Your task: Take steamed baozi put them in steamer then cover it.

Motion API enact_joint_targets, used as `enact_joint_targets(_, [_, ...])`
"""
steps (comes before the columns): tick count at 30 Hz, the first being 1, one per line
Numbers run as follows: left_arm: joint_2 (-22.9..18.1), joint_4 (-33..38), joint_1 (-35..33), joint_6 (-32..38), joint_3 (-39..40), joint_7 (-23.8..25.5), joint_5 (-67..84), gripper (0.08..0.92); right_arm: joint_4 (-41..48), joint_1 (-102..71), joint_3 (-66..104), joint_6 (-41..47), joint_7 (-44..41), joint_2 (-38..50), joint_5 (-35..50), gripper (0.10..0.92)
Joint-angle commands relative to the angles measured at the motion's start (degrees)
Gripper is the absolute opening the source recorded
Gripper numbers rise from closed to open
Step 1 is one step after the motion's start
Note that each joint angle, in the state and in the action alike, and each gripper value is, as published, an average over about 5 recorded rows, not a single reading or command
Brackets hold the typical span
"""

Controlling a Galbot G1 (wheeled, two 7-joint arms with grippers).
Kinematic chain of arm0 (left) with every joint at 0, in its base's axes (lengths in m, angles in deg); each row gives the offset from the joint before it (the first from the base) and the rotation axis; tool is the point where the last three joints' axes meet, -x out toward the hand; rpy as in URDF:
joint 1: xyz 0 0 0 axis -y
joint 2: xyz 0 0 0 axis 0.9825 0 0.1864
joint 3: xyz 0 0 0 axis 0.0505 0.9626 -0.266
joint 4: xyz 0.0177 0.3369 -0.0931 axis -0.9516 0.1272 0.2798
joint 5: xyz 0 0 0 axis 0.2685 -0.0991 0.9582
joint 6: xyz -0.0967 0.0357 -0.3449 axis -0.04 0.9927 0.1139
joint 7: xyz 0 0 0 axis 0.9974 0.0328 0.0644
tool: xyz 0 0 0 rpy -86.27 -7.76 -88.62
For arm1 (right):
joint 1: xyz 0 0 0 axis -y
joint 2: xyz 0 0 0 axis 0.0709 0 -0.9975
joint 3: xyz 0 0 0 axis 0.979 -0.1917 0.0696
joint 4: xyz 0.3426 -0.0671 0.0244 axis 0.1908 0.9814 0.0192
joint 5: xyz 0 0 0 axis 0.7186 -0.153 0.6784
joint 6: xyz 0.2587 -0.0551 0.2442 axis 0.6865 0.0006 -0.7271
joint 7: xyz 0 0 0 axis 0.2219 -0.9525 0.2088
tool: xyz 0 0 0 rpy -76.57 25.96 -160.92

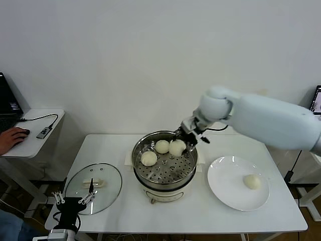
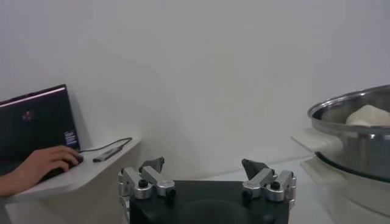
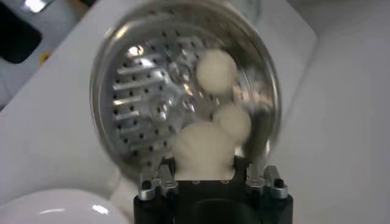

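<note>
The steel steamer [image 1: 136,156] stands mid-table on its white base. Two baozi [image 1: 162,146] [image 1: 149,158] lie on its perforated tray. My right gripper [image 1: 181,143] reaches in over the back right rim, shut on a third baozi [image 1: 177,147]. The right wrist view shows that baozi [image 3: 204,146] pinched in the right gripper [image 3: 205,167], with the other two [image 3: 216,70] [image 3: 233,120] beyond it on the tray [image 3: 140,97]. A fourth baozi [image 1: 252,182] sits on the white plate [image 1: 220,193]. My left gripper [image 1: 74,197] [image 2: 203,164] waits open at the table's front left.
The glass lid [image 1: 108,175] lies flat on the table left of the steamer, just ahead of the left gripper. A side table at far left holds a laptop [image 2: 36,122] and a person's hand [image 1: 12,136]. The steamer's rim [image 2: 350,131] shows in the left wrist view.
</note>
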Motion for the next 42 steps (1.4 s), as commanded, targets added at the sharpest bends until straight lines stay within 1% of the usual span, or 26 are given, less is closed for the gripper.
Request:
enact_joint_targets(1, [-0.12,0.05,-0.02,-0.02,-0.05,-0.03,-0.06,0.823,0.5,-0.37,-5.19,-13.04,0.9,-6.59,-8.72,0.594])
enact_joint_targets(5, [-0.2,0.26,-0.07,-0.05,-0.22,-0.04,-0.03,0.823,1.57,-1.51,-5.32,-16.34,1.18,-7.79,-11.24,0.596])
enact_joint_targets(10, [-0.22,0.41,-0.19,-0.06,-0.39,-0.07,0.03,0.823,1.4,-1.95,-5.64,-18.86,1.3,-8.97,-11.91,0.6])
enact_joint_targets(22, [-0.49,-0.49,0.04,0.2,-0.16,-0.28,0.15,0.823,0.59,-1.61,-6.75,-21.72,0.36,-9.13,-11.98,0.607])
enact_joint_targets(25, [-0.42,-0.78,0.22,0.24,-0.17,-0.34,0.24,0.823,0.49,-1.4,-6.4,-21.69,0.68,-8.58,-11.41,0.651])
enact_joint_targets(29, [-0.31,-0.95,0.45,0.22,-0.27,-0.36,0.26,0.823,0.07,-0.55,-4.44,-20.45,0.7,-6.72,-9.67,0.756])
enact_joint_targets(31, [-0.18,-0.91,0.53,0.2,-0.39,-0.33,0.27,0.823,-0.18,0.29,-2.91,-18.64,0.13,-4.91,-8.65,0.798])
enact_joint_targets(34, [0.17,-0.88,0.66,0.16,-0.59,-0.29,0.29,0.823,-0.54,1.75,-0.45,-13.37,-1.86,-1.12,-6.43,0.819])
enact_joint_targets(38, [0.87,-0.83,0.97,0.12,-1.04,-0.22,0.43,0.823,-1.0,3.53,2.1,-2.59,-4.23,4.96,-1.47,0.822])
enact_joint_targets(42, [1.67,-0.78,1.24,0.08,-1.45,-0.11,0.9,0.823,-2.55,4.33,3.22,10.01,-4.52,12.66,0.66,0.823])
